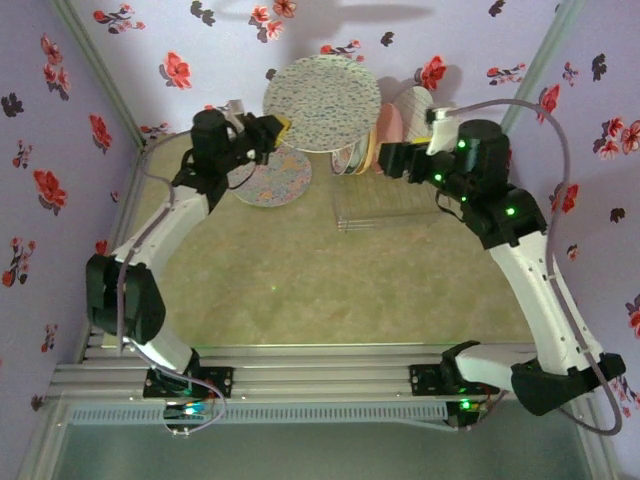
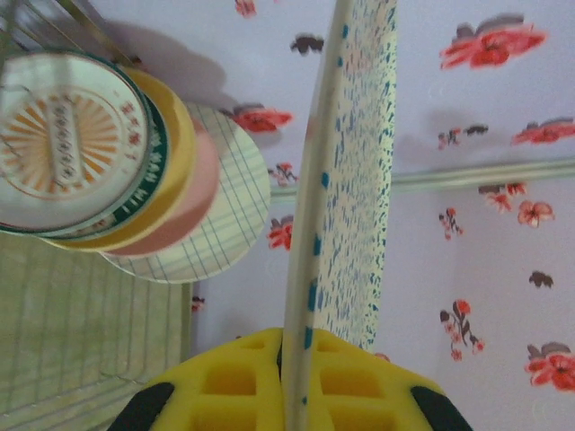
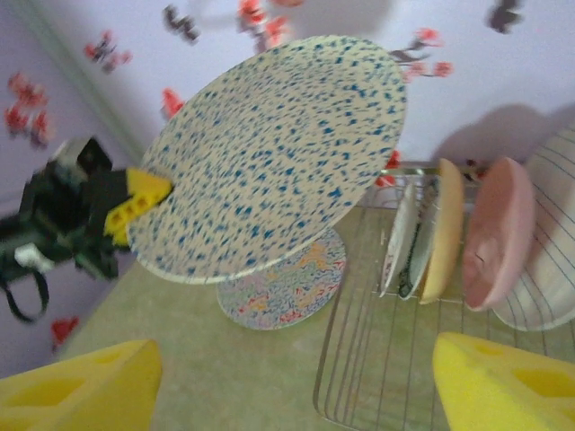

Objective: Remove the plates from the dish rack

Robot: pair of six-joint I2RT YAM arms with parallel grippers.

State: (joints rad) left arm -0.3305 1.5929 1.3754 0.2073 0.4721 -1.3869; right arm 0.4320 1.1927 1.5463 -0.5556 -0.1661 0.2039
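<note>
The left claw (image 2: 292, 391) was pinching the rim of a big round cream plate with little blue specks (image 2: 355, 162). It had one yellow finger (image 2: 229, 386) on each side of the rim. The claw held this plate up in the air, off the table and out of the rack. In the left wrist camera the plate showed edge-on, like a thin tall strip.

Under the raised plate, a round plate with a busy pink and blue pattern (image 1: 272, 178) lay flat on the green-tan table top (image 1: 300, 290). It was just beside the left end of the thin silver wire dish rack (image 1: 385, 208).

The right claw (image 3: 292, 395) was spread wide. Its two yellow fingers (image 3: 81, 386) were far apart and nothing was between them. It hung above the rack's flat wire floor, near the plates.

The other plates stood on their edges at the back of the rack, close together:
- a white plate with an orange sunburst middle (image 2: 63, 144)
- a plate with a dark green rim (image 2: 154, 153) (only its edge peeked out)
- an orange-yellow plate (image 3: 445, 224)
- a pink plate (image 3: 499, 233)
- a pale plate with thin grid lines (image 2: 225, 215)

Lilac walls with red flowers (image 1: 60, 120) stood around the table.
</note>
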